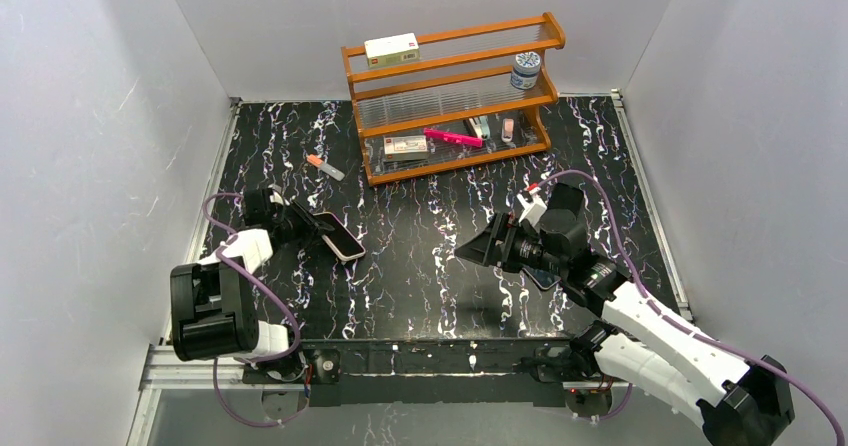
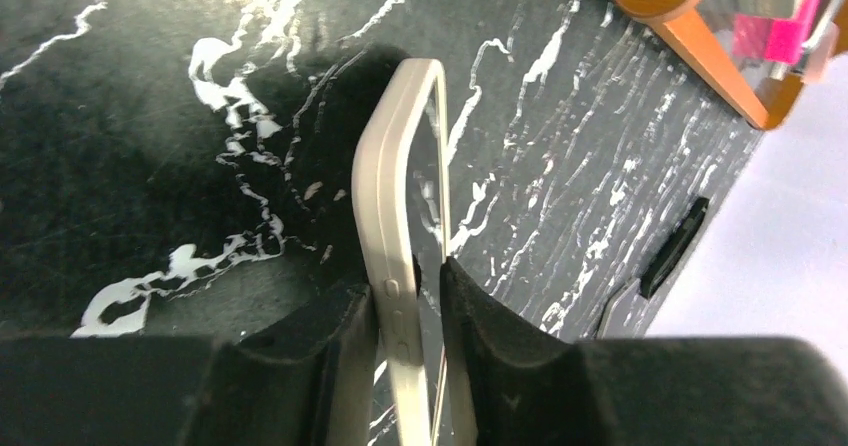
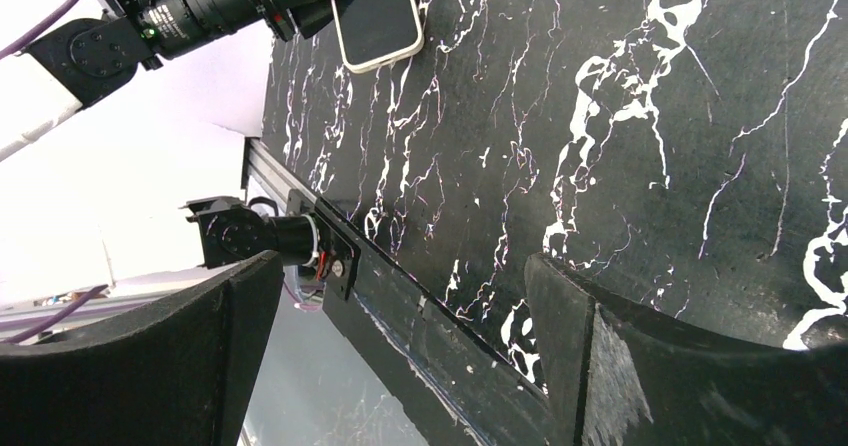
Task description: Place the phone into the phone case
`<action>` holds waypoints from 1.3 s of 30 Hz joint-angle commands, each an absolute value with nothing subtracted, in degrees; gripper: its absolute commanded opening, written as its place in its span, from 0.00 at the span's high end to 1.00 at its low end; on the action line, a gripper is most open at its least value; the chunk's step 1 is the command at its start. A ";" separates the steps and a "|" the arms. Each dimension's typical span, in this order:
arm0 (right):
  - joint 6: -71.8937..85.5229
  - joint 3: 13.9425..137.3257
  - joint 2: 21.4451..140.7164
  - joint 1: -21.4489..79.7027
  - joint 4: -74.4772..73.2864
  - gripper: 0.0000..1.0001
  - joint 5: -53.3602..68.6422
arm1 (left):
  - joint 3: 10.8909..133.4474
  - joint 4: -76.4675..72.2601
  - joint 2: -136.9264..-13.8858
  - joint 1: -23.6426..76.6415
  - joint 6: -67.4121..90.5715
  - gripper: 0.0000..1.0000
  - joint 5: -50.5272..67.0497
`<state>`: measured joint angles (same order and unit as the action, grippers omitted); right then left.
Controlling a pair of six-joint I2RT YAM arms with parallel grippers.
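Item: phone (image 1: 343, 238), right of table centre, under the right arm; a flat item, left of centre, clamped at one end between the left gripper (image 2: 412, 291) fingers; right gripper (image 3: 395, 276) spread wide, empty, right of centre; handling: pinch firmly, carry level, square corners to phone case, which can't be clearly identified in view.

A flat item (image 1: 342, 236) lies on the left of the table (image 1: 420, 266), one end inside the left tool (image 1: 318, 224); a rack (image 1: 450, 96) stands behind it.
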<state>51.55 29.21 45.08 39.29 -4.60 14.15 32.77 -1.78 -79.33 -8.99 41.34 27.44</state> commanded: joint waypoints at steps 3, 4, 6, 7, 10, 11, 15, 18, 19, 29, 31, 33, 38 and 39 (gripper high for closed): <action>52.29 32.31 45.32 39.30 -6.45 0.01 11.57 | 36.68 9.54 -77.61 -9.32 36.75 0.64 20.38; 52.59 32.66 45.80 39.29 -7.17 0.01 11.08 | 36.99 10.63 -77.21 -9.32 36.55 0.61 19.38; 53.38 33.55 46.84 39.34 -9.32 0.01 9.86 | 37.54 12.46 -76.12 -9.33 36.19 0.57 17.35; 53.76 34.28 47.37 39.37 -10.39 0.01 9.16 | 37.66 13.20 -75.32 -9.34 36.21 0.54 15.92; 55.51 36.29 48.94 39.34 -14.02 0.01 6.25 | 37.53 14.50 -72.52 -9.32 35.93 0.47 13.38; 56.11 36.87 49.38 39.33 -15.21 0.01 5.00 | 37.41 14.85 -71.60 -9.31 35.79 0.45 12.88; 57.05 39.00 51.44 39.30 -19.22 0.01 -1.46 | 37.04 15.50 -67.76 -9.29 34.72 0.29 13.77; 57.07 40.18 53.17 39.29 -22.18 0.01 -7.27 | 36.65 15.49 -65.49 -9.22 33.97 0.12 16.95; 57.05 40.70 53.84 39.33 -23.60 0.01 -9.71 | 36.36 15.55 -64.80 -9.04 33.72 0.05 17.99; 54.49 45.96 61.72 38.01 -32.30 0.01 -29.56 | 35.80 15.06 -60.46 1.74 30.88 0.02 25.01; 52.81 46.41 63.44 36.53 -31.12 0.01 -31.12 | 35.79 15.04 -60.45 2.85 30.19 0.02 26.58; 50.78 46.92 65.94 33.42 -29.69 0.01 -30.77 | 35.37 14.48 -60.30 3.99 30.06 0.02 26.77; 51.24 47.12 71.25 24.72 -27.68 0.07 -31.02 | 35.43 13.56 -61.08 4.39 29.81 0.02 27.85; 51.12 47.11 71.92 22.66 -27.16 0.12 -30.86 | 35.50 13.48 -61.02 4.39 29.80 0.02 28.02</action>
